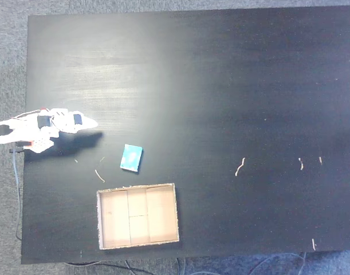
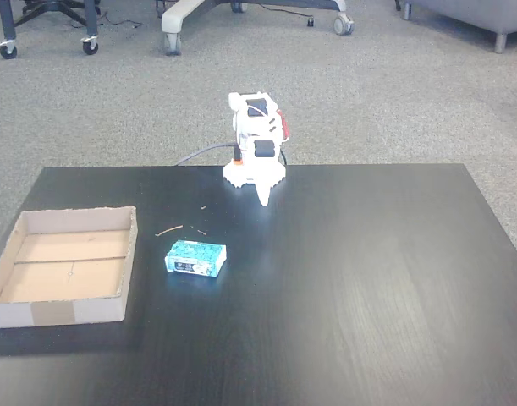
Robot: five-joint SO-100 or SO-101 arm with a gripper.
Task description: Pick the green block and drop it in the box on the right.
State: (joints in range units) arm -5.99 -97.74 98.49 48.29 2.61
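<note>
The green block (image 1: 132,157) is a small flat teal piece lying on the black table (image 1: 220,86), just above the box's upper edge in a fixed view. In a fixed view from the front, the block (image 2: 195,259) lies to the right of the box (image 2: 63,266), a short gap apart. The box (image 1: 138,215) is a shallow tan cardboard tray with nothing in it. My white arm sits folded at the table's edge. Its gripper (image 1: 93,124) (image 2: 263,200) tapers to a single point, shut and holding nothing, well short of the block.
Small pale scraps (image 1: 239,167) lie scattered on the table (image 2: 351,279), some near the block (image 2: 169,230). A cable (image 1: 16,189) hangs off the table edge by the arm's base. Chair wheels (image 2: 169,34) stand on the carpet behind the table.
</note>
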